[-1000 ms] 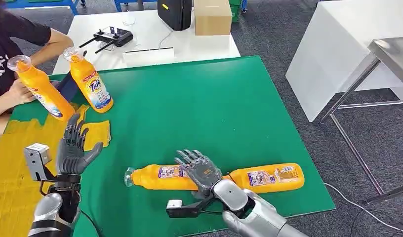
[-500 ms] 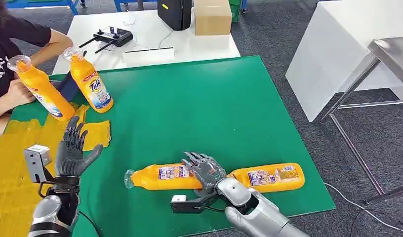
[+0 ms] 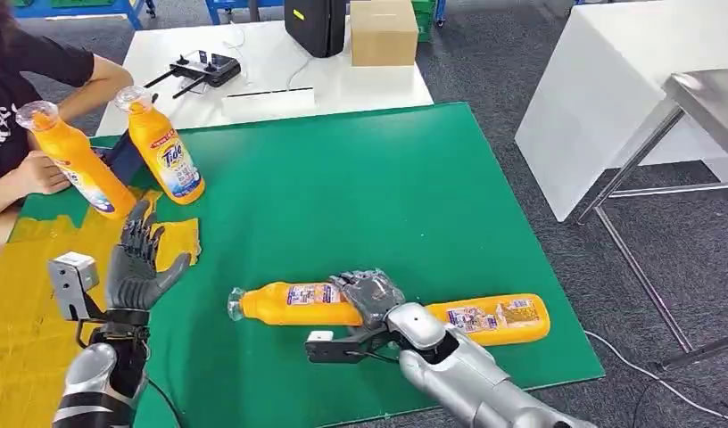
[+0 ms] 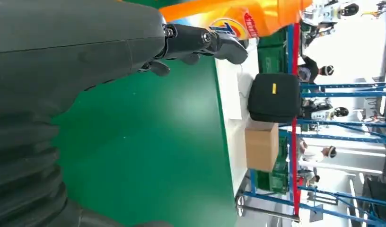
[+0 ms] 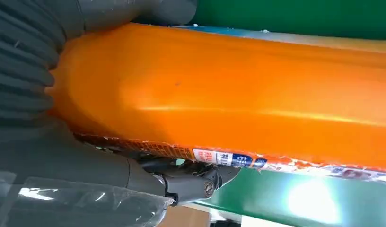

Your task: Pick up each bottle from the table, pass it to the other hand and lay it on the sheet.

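Right hand: lying over the base of an orange plastic detergent bottle, fingers wrapping its body; the right wrist view is showing thumb and fingers closing around the orange wall. That bottle is lying on its side on the green-covered worktop, cap pointing to the robot's left. A second orange plastic bottle is lying just beyond the hand, to its right, near the worktop's edge.

Left hand: standing upright, fingers spread, holding nothing, over the edge of the yellow sheet.

Farther back, two upright orange labelled bottles are standing at the sheet's far corner; a seated person's hand is touching the left one.
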`<state>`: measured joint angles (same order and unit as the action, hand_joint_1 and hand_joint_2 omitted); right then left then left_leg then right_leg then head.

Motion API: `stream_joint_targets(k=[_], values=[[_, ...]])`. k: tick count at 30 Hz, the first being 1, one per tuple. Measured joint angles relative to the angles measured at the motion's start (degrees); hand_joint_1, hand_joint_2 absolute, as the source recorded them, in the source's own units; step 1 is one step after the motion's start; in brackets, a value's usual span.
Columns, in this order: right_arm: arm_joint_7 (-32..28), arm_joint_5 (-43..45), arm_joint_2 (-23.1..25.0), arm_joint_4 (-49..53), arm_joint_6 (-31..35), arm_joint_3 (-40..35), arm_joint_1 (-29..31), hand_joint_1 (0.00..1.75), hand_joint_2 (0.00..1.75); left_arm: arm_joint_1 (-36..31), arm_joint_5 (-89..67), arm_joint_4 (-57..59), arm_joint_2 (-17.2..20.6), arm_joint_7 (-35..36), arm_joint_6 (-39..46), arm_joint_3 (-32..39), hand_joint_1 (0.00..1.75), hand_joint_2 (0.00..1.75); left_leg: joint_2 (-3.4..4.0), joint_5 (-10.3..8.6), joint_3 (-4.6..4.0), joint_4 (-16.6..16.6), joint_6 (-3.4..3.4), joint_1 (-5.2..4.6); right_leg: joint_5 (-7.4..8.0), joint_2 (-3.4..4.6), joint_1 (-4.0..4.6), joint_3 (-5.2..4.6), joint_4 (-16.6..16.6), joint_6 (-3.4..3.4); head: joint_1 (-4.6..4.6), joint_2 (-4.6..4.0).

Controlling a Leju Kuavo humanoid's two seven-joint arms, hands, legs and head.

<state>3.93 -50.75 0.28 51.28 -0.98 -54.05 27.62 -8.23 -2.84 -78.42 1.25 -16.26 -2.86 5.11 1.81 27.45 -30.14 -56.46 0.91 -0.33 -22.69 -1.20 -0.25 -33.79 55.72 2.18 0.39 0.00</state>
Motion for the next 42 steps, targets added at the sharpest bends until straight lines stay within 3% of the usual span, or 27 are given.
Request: stream_joint_targets(k=[9, 17, 23, 30, 42], values=[[0.0, -0.2, 1.2, -3.0, 0.6, 0.0, 1.2, 1.75, 1.75, 0.0, 0.1, 0.2, -0.2, 0.0, 0.0, -0.3, 0.0, 1.75, -0.01, -0.01, 0.26, 0.0, 0.0, 0.0, 0.01, 0.01, 0.0, 0.27, 0.0, -0.02, 0.0, 0.02], [1.1, -1.1, 2.2, -1.4, 11.7, 4.9, -3.1, 1.75, 1.75, 1.4, 1.2, -1.4, -0.3, 0.4, -1.1, -1.4, 0.0, 1.75, -0.07, -0.03, 0.09, 0.0, -0.01, 0.0, 0.01, -0.03, -0.01, 0.17, 0.0, -0.01, 0.02, 0.0], [1.1, -1.1, 2.5, 0.3, 13.0, 7.5, -5.0, 1.75, 1.75, 2.0, 1.2, -2.6, -0.4, 0.5, -1.3, -2.0, 0.0, 1.75, -0.05, -0.02, -0.13, 0.0, -0.01, 0.0, 0.01, -0.02, -0.01, -0.09, 0.0, -0.01, 0.0, 0.0], [-4.1, -1.0, 4.1, 9.3, 27.0, 16.4, -12.8, 1.75, 1.75, 3.9, -0.1, -5.4, -0.4, 1.4, -3.6, -5.6, 0.0, 1.75, -0.08, -0.01, -0.33, 0.0, -0.02, 0.0, -0.01, -0.05, 0.0, -0.27, 0.0, -0.01, 0.0, 0.0], [-9.9, 1.2, 6.6, 19.6, 33.1, 26.5, -21.2, 1.75, 1.75, 5.0, -3.1, -7.4, -0.1, 3.3, -4.3, -12.0, 0.0, 1.75, -0.09, 0.0, -0.35, 0.0, -0.01, -0.01, 0.0, -0.04, 0.0, -0.29, 0.0, -0.01, 0.0, 0.0]])
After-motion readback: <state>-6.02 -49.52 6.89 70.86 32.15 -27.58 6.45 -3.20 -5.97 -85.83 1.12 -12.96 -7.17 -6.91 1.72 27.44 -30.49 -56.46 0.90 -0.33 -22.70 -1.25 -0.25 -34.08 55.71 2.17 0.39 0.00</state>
